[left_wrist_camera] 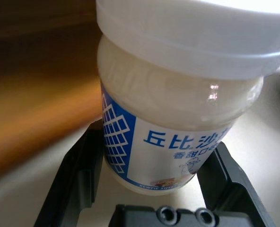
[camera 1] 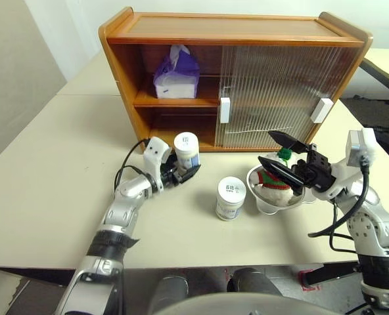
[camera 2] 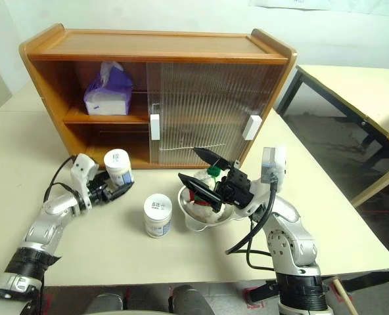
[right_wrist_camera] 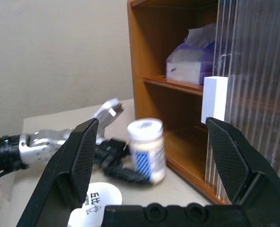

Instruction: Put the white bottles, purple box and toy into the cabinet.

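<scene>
My left gripper [camera 1: 181, 172] is shut on a white bottle [camera 1: 186, 149], its black fingers [left_wrist_camera: 78, 175] pressing the jar's base from both sides, just in front of the cabinet's [camera 1: 234, 29] open left half. The second white bottle [camera 1: 230, 198] stands upright on the table, mid-front. On the upper shelf sits the purple box [camera 1: 177, 73], with tissue sticking out of its top. The toy [camera 1: 273, 180] lies in a silver bowl. Just above it, my right gripper [camera 1: 273, 152] hangs open with nothing between its fingers, pointing left toward the cabinet.
The silver bowl [camera 1: 253, 190] stands right of the loose bottle. Ribbed sliding doors [camera 1: 273, 92] with white handles cover the cabinet's right half; the left half of both shelves is open. The beige table [camera 1: 43, 177] has free room at the left. A second table [camera 2: 352, 85] stands at the right.
</scene>
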You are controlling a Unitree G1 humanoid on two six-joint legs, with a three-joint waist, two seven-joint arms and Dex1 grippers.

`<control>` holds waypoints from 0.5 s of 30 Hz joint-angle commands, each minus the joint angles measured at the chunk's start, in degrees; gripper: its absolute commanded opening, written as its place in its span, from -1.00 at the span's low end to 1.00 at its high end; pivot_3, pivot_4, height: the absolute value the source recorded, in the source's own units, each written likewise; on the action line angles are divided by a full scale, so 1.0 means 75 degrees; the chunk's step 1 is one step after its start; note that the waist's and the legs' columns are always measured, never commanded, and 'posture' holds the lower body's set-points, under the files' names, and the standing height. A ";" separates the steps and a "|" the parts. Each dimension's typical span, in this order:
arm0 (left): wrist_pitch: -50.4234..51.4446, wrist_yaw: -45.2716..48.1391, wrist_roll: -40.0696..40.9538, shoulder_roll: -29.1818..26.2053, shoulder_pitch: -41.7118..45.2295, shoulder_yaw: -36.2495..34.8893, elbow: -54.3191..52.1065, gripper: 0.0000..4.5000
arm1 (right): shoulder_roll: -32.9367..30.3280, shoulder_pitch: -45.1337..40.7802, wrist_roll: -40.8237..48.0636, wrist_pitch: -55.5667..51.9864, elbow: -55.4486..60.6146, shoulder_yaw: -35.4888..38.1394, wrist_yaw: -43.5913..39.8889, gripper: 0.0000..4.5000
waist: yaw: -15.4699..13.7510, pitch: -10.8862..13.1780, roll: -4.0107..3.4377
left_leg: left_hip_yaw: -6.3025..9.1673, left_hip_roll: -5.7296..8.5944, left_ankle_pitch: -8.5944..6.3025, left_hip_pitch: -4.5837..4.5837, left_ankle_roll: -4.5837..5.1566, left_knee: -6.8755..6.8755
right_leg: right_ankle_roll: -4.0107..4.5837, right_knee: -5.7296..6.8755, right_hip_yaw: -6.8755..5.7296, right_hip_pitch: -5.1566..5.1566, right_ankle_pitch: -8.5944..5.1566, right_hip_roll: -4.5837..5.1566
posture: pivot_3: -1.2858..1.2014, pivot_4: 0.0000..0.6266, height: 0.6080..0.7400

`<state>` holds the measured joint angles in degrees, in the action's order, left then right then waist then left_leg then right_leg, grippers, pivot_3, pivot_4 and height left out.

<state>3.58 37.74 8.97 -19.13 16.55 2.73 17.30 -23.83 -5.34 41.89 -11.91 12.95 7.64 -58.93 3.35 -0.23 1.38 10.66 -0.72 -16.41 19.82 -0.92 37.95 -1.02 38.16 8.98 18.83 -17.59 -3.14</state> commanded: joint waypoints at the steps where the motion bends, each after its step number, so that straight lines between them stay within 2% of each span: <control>1: 0.0320 -0.0721 -0.0114 0.0152 0.0525 -0.0271 0.0119 0.40 | -0.0014 -0.0079 -0.0011 -0.0088 0.0060 -0.0071 0.0059 1.00 | 0.0001 0.0000 0.0001 | -0.0001 0.0000 0.0001 0.0000 -0.0002 0.0000 | -0.0001 -0.0001 0.0000 0.0000 0.0000 0.0000 | -0.07 -1.00 1.00; 15: 0.0304 -0.1988 -0.0684 0.0793 0.2211 -0.0222 0.2426 0.40 | 0.0014 -0.0077 -0.0012 -0.0045 0.0022 -0.0067 0.0030 1.00 | -0.0012 0.0005 0.0008 | -0.0006 0.0001 0.0008 0.0001 -0.0014 0.0008 | -0.0094 -0.0009 0.0006 -0.0005 0.0032 0.0001 | -0.08 -1.00 1.00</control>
<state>7.45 23.64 4.39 -13.68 31.55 1.18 33.43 -23.64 -5.62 41.93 -12.03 13.00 7.52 -58.76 3.25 -0.19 1.44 10.62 -0.72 -16.35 19.83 -1.03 38.01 -1.73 38.08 9.04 18.78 -17.35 -3.13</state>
